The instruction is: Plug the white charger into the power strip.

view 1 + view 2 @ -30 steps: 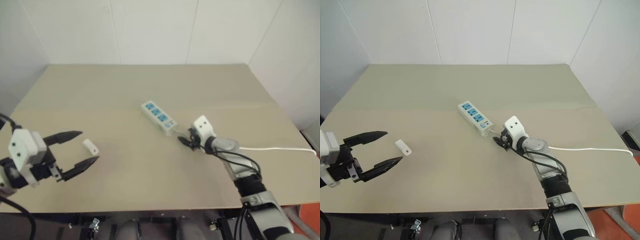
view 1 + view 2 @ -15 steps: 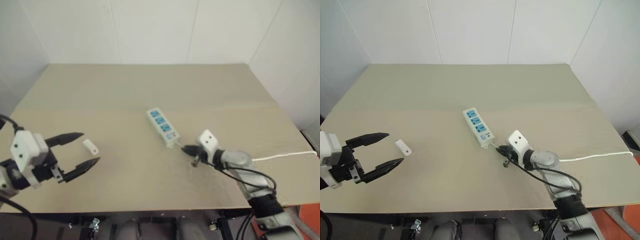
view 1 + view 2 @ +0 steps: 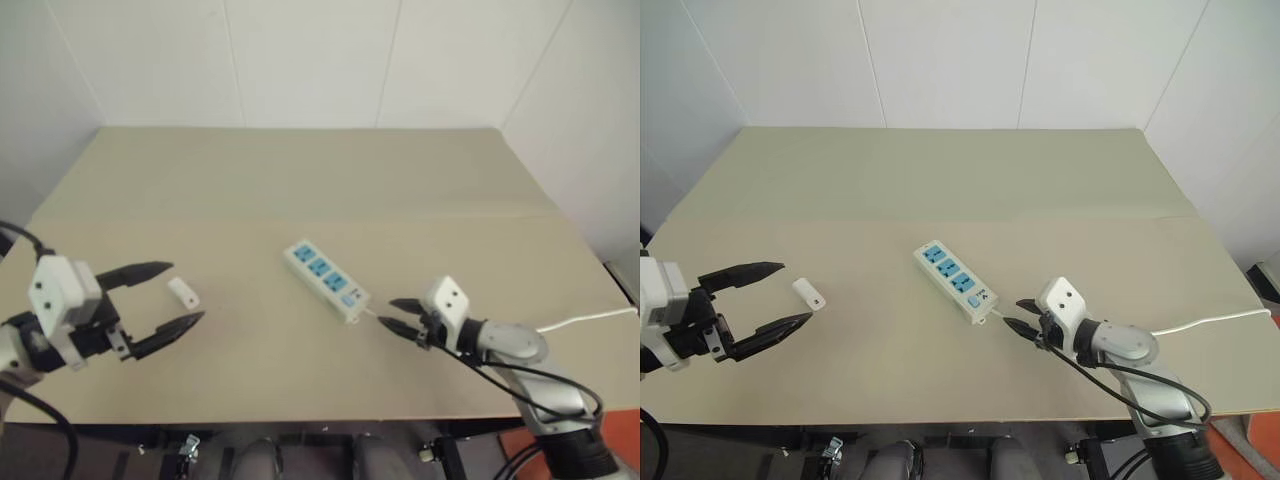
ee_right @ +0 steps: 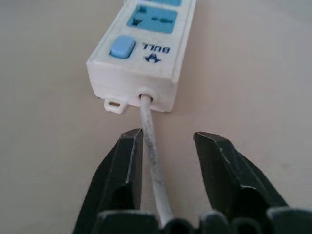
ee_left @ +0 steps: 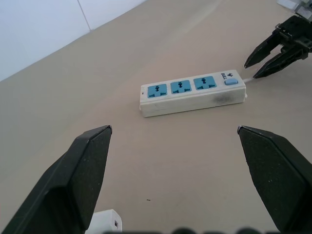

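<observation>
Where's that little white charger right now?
The charger lies on the table's left side, just ahead of the open left tool and well left of the power strip.

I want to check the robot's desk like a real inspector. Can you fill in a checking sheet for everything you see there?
Surface: beige table, flat, bare apart from the job's things.
Job's things: white charger lies on the table, not plugged in; power strip lies mid-table at a slant, its three blue sockets free.
Clutter: nothing seen.
Grippers: left pincer open wide, with the charger just ahead of its fingertips, untouched; right pincer open, its fingers either side of the cord behind the strip's switch end, not clamping it.
Cables: thin white cord leaves the strip's switch end and trails off the table's right edge.
Surroundings: white panelled walls behind and beside the table.
</observation>
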